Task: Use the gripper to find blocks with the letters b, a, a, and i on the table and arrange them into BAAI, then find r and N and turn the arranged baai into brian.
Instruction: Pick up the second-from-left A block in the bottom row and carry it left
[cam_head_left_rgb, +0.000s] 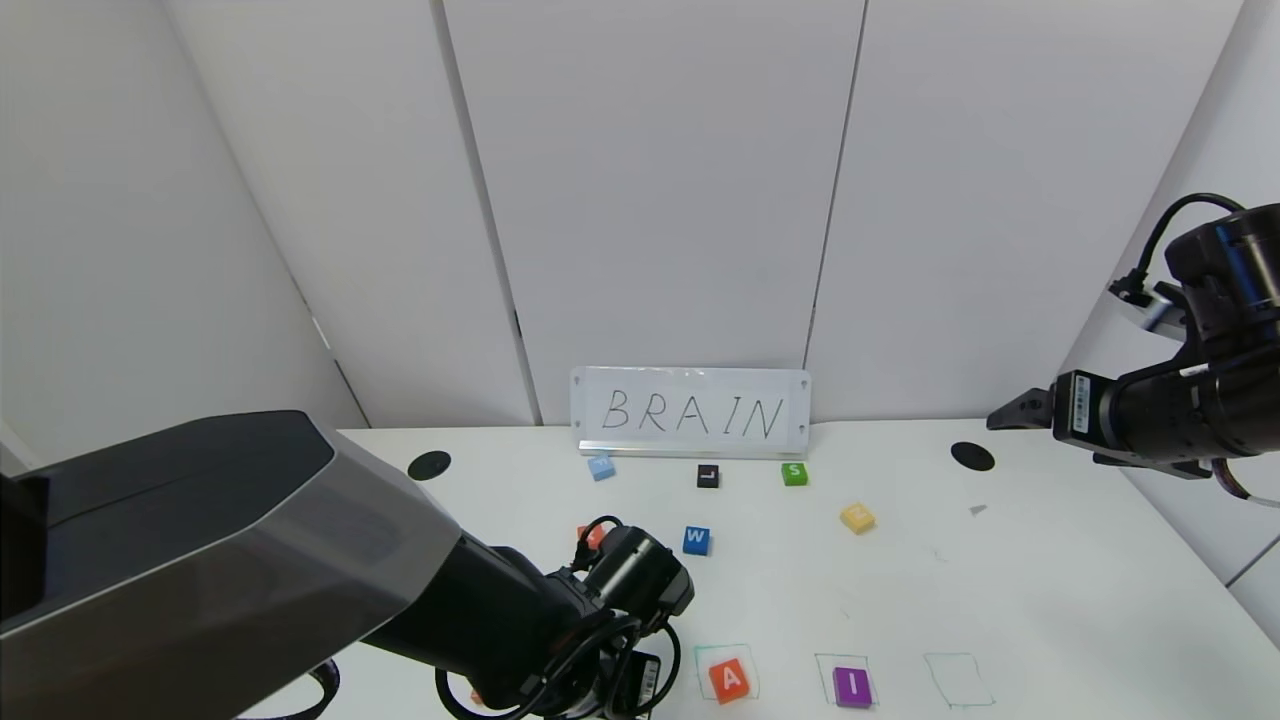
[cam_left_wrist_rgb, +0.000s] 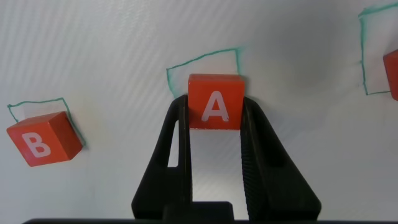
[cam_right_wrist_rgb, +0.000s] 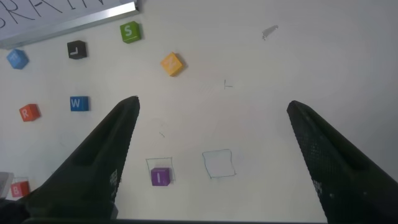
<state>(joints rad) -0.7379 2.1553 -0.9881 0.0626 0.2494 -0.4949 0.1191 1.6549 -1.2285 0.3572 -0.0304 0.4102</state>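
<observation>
In the left wrist view my left gripper (cam_left_wrist_rgb: 214, 118) is shut on an orange-red A block (cam_left_wrist_rgb: 215, 93), low over a green drawn square. The orange-red B block (cam_left_wrist_rgb: 43, 138) lies tilted in the square beside it. The second A block (cam_head_left_rgb: 729, 680) and the purple I block (cam_head_left_rgb: 852, 686) lie in squares near the front edge of the table (cam_head_left_rgb: 1050, 580). In the head view my left arm (cam_head_left_rgb: 620, 580) hides its gripper. The R block (cam_right_wrist_rgb: 28, 112) and pale yellow N block (cam_head_left_rgb: 857, 517) lie farther back. My right gripper (cam_head_left_rgb: 1010, 413) is open and empty, high at the right.
A blue W block (cam_head_left_rgb: 696, 540), black L block (cam_head_left_rgb: 708, 476), green S block (cam_head_left_rgb: 794, 474) and light blue block (cam_head_left_rgb: 601, 467) lie near a BRAIN sign (cam_head_left_rgb: 690, 412) at the back. An empty green square (cam_head_left_rgb: 958, 680) is right of the I block.
</observation>
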